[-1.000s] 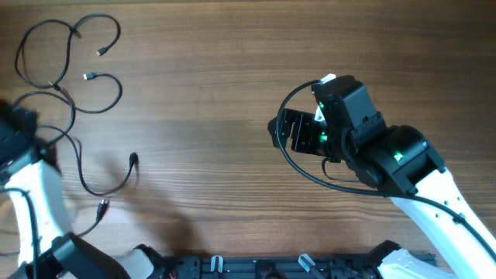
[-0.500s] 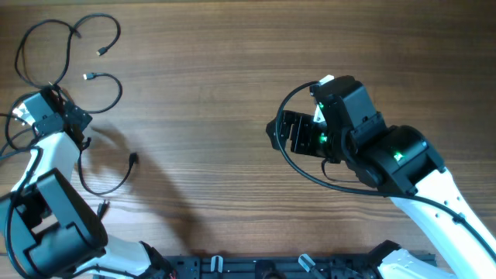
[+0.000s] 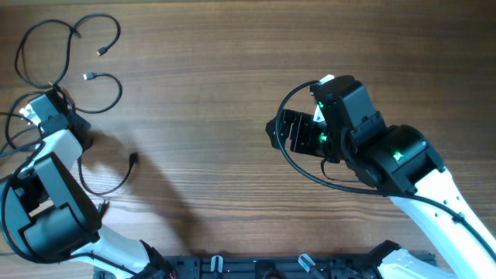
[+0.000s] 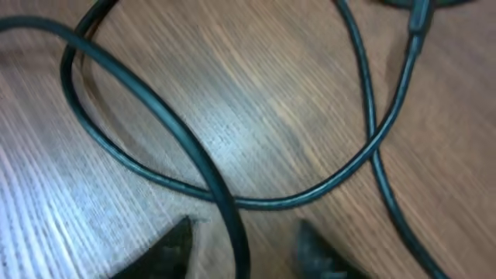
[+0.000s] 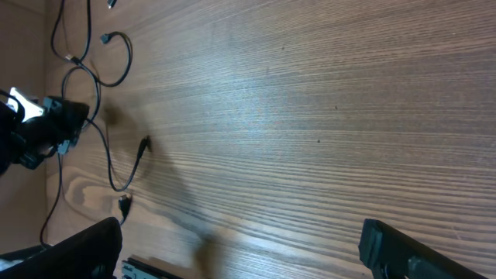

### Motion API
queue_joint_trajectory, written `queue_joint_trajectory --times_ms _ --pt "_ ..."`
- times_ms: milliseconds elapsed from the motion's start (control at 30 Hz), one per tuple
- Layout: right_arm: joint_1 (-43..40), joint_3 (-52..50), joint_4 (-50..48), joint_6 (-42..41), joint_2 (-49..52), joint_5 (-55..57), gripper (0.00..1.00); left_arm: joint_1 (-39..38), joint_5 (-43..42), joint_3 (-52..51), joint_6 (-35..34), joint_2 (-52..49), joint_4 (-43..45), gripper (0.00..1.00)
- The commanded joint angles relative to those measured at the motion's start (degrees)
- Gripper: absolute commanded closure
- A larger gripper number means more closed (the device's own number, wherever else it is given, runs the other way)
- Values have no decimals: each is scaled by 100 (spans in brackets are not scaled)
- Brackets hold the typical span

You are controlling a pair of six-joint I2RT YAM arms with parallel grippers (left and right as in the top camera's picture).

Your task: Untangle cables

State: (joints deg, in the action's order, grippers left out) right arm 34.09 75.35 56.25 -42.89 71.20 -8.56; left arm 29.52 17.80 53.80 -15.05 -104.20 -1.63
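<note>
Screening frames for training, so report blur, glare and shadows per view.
Overhead: sharp, even light, soft shadow on the table beside the left arm. Left wrist: cables fairly sharp, fingertips blurred, pale glare on the table. Right wrist: grain sharp, fingers dark and soft.

Close over the wooden table [image 4: 256, 101], the left gripper [image 4: 244, 254] shows only its 2 dark, blurred fingertips [image 4: 174, 248] at the bottom edge. They stand apart, with 1 of the black cables [image 4: 155, 108] running down between them and a gap on each side. A 2nd strand loops beneath it and crosses a 3rd at the right, rising to a plug [image 4: 419, 15] at the top edge.
</note>
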Motion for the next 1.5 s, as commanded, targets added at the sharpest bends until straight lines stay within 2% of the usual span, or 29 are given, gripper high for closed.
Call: queue_joint_trajectory --times_ms 0,67,100,233,300,433,667,833,1100,1133,1167,1267,1300,1467 --pt "4 -7 -28 -133 61 -57 0 20 0 44 9 -66 39 64" --pt "4 -7 -24 -225 61 -59 0 72 17 44 11 -66 39 67" --pt "4 -7 -28 -225 61 -79 0 116 109 44 11 -66 33 76" --pt "4 -7 7 -219 61 -81 0 262 413 44 11 -63 7 96" --pt "4 -7 13 -221 61 -81 0 350 415 44 17 -63 -28 96" --pt "4 -4 -2 -219 61 -79 0 387 413 50 632 -4 42 96" --pt "4 -7 35 -208 61 -79 0 389 538 125 629 407 87 96" --pt "4 -7 42 -208 61 -76 0 446 1191 184 627 538 81 96" --pt "4 -7 35 -210 61 -74 0 907 1189 184 632 535 -212 95" --pt "2 -7 35 -208 61 -74 0 949 1189 184 632 535 -223 91" --pt "2 -7 35 -210 61 -74 0 966 1187 184 632 535 -223 78" --pt "4 -7 35 -210 61 -74 0 957 1161 184 629 535 -223 24" --pt "4 -7 37 -208 61 -74 0 935 1121 184 632 538 -221 1" --pt "4 -7 33 -208 61 -72 0 671 1121 184 629 667 -66 0"
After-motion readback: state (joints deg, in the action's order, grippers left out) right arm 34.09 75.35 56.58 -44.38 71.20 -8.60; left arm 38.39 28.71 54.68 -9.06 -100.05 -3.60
